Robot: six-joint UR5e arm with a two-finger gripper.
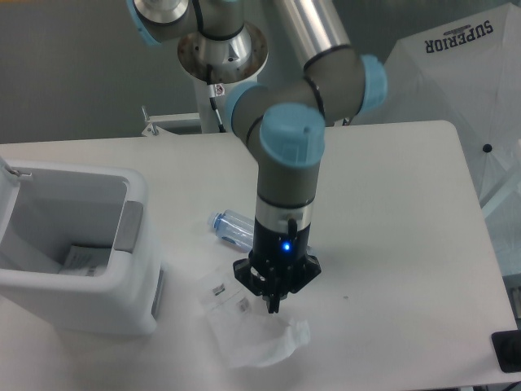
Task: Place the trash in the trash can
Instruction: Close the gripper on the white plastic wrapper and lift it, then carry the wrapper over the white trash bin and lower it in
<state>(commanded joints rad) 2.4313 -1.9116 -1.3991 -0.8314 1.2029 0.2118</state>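
Two pieces of trash outside the trash can (134, 213): plastic bag (259, 338) to the can's right, water bottle (231, 226) lying just beyond. Pincer (273, 306) at the bag, fingers seemingly together, grip on the film impossible to tell.

Our grey-and-blue jointed arm (286, 155): wrist tilted, pointing down at a slant. Our black two-finger gripper (273, 307): fingers drawn together at the tip, blue light lit.
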